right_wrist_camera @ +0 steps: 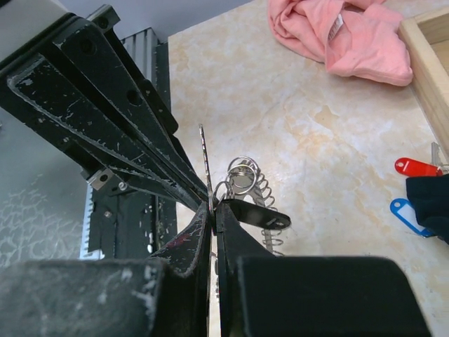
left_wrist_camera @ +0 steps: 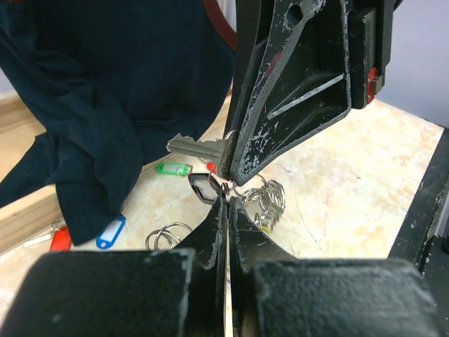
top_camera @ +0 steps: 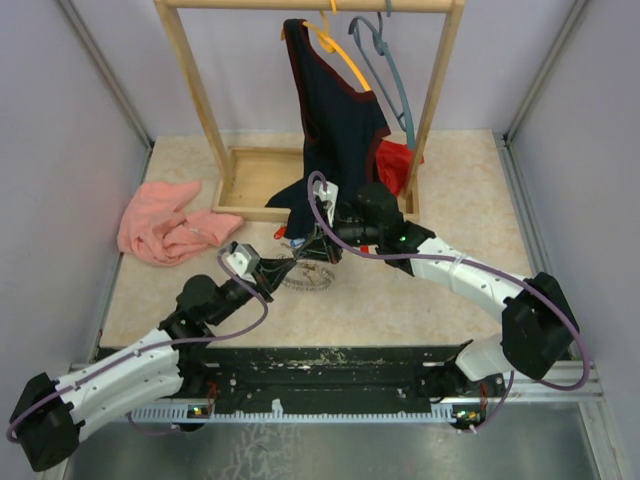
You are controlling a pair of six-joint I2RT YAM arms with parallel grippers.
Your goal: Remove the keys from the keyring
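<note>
Left end effector [left_wrist_camera: 228, 205] pinched together, tip to tip with right end effector [right_wrist_camera: 212, 208], which I see clamped on a silver key [left_wrist_camera: 196, 147]. Can't tell what the left grips. Keyring [top_camera: 305, 278] mid-desk [top_camera: 400, 310], under both tips. Green tag [left_wrist_camera: 173, 168], blue tag [left_wrist_camera: 111, 232] and red tag [left_wrist_camera: 61, 239] lie just beyond, by the dark garment [left_wrist_camera: 105, 91].

Robot lab cell: plain walls [top_camera: 60, 130], toothed mounting rail [top_camera: 300, 412].

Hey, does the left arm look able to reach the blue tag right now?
Probably yes. The blue tag lies exposed beside the dark shirt, to one side of the left hand. That hand is shut, tip to tip with the right hand, and must open first.
</note>
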